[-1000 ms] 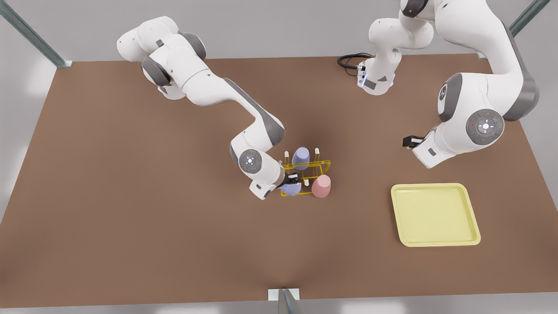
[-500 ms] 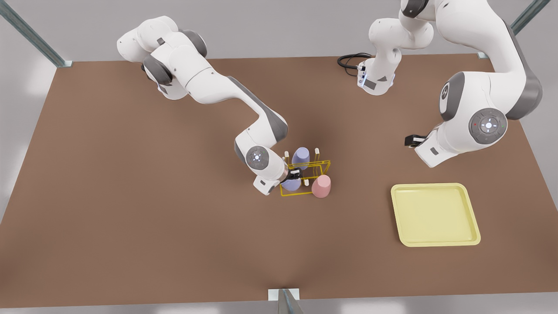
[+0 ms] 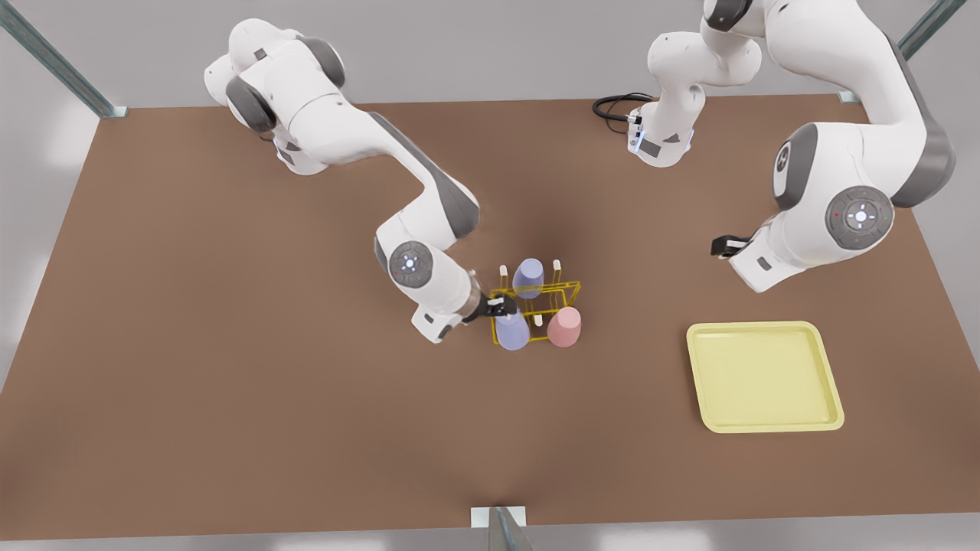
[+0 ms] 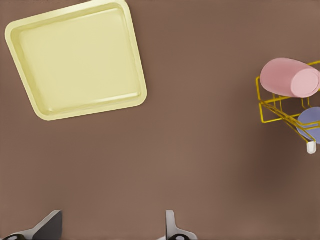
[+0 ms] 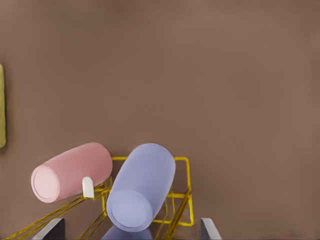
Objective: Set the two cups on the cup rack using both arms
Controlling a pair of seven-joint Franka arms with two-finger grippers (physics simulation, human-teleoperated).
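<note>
Right arm [image 3: 344, 145] comes in from the front view's left of the rack [image 3: 571, 290]. Right gripper [image 3: 496, 305] sits at the rack's left edge, just above the near lavender cup [image 3: 511, 330]. In the right wrist view its fingers [image 5: 208, 229] are spread wide on either side of that cup, with visible gaps, so it grips nothing. That cup sits upside down on the rack's near-left peg. The second lavender cup [image 3: 528, 277] is on the far row, between two bare white-tipped pegs [image 3: 503, 270]. The pink cup [image 3: 564, 327] is on the near-right corner of the rack, beside the near lavender cup; I can't tell whether the two touch. All three cups are on the rack, none on the table [image 3: 230, 344]. The yellow wires and the far pegs crowd the right gripper on its rack side, and the table on its other side is bare. A black cable [image 3: 612, 107] lies coiled on the table's far edge, well beyond the rack, by the left arm's base [image 3: 662, 141]. The left gripper [image 3: 721, 246] hangs well to the right of the rack over bare table. In the left wrist view its fingers [image 4: 171, 226] are wide apart with nothing between them, and that arm waits. The flat yellow tray [image 3: 766, 425] lies right of the rack and nearer the camera, well apart from it, with nothing on it.
</note>
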